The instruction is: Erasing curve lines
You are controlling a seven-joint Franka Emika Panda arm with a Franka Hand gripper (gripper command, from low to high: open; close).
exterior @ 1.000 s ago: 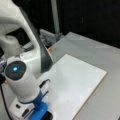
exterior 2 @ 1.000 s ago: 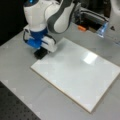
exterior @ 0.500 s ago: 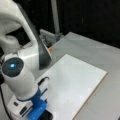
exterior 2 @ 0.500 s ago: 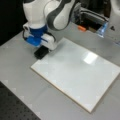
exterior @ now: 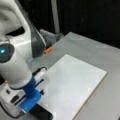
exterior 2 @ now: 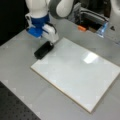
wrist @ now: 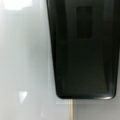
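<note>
A white rectangular board (exterior 2: 75,72) lies on the grey table, seen in both front views (exterior: 75,85). No wavy pen stroke shows on it in any view. A black rectangular block (exterior 2: 43,50) rests over the board's edge at a front view's left. My gripper (exterior 2: 51,42) hangs right over the block's end, with its white and blue hand above it. In a front view the gripper (exterior: 35,102) sits at the bottom left, the block (exterior: 41,113) beneath it. The wrist view is filled by the block (wrist: 82,50) on the board (wrist: 25,62); no fingers show there.
A small orange item (exterior 2: 81,28) lies beyond the board, also seen near the arm (exterior: 48,50). A bluish clear object (exterior 2: 102,28) and dark equipment stand at a front view's top right. A black perforated surface (exterior 2: 15,107) borders the grey table (exterior 2: 20,62).
The arm has risen over the board's edge. The black block stays under the gripper at the same edge.
</note>
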